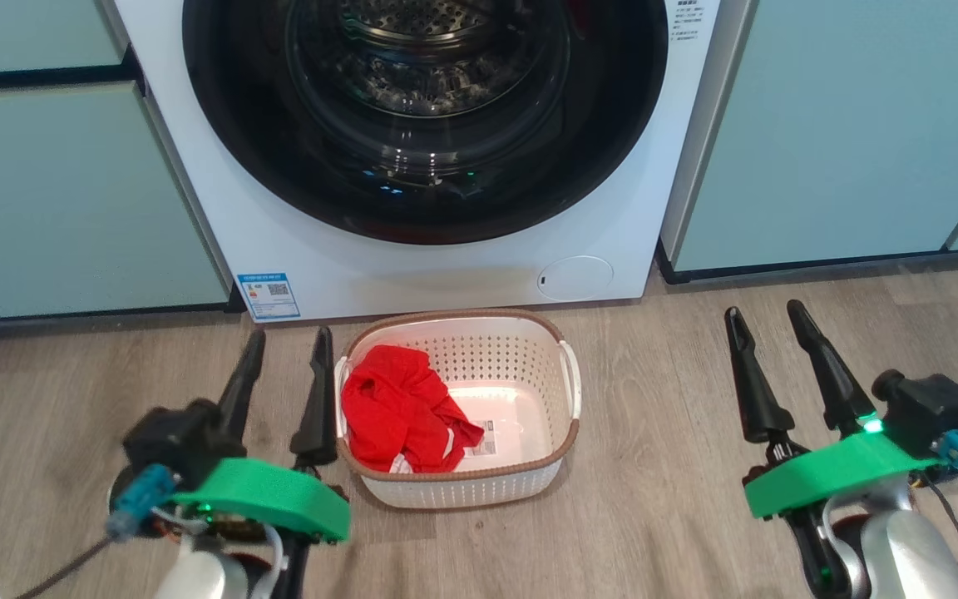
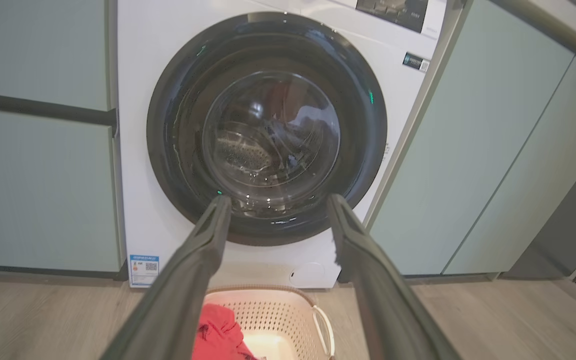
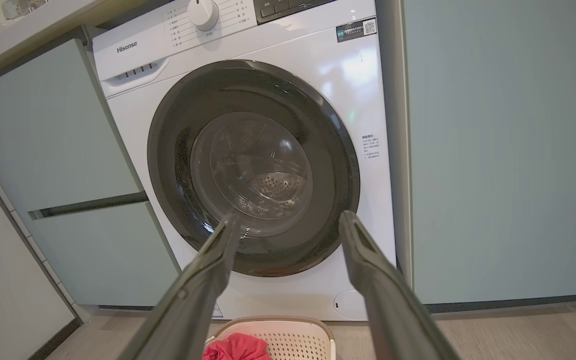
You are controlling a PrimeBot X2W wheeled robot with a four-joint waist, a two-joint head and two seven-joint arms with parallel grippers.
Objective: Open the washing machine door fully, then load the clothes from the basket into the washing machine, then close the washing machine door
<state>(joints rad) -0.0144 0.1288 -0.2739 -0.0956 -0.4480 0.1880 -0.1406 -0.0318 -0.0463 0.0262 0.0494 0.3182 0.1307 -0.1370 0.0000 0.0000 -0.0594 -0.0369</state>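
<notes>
Both spread empty: left hand (image 1: 292, 333) just beside the basket (image 1: 496, 353), right hand (image 1: 763, 310) well apart.

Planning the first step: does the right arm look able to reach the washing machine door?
Probably yes: the right pincer is open and empty, nothing stands between it and the closed washing machine door, and the basket sits aside.

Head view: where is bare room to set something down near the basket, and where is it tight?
Free: the floor between the basket and the right gripper, and the basket's right half beside the clothes. Tight: the left gripper stands close beside the basket's left rim; only a narrow floor strip separates basket and washing machine.
</notes>
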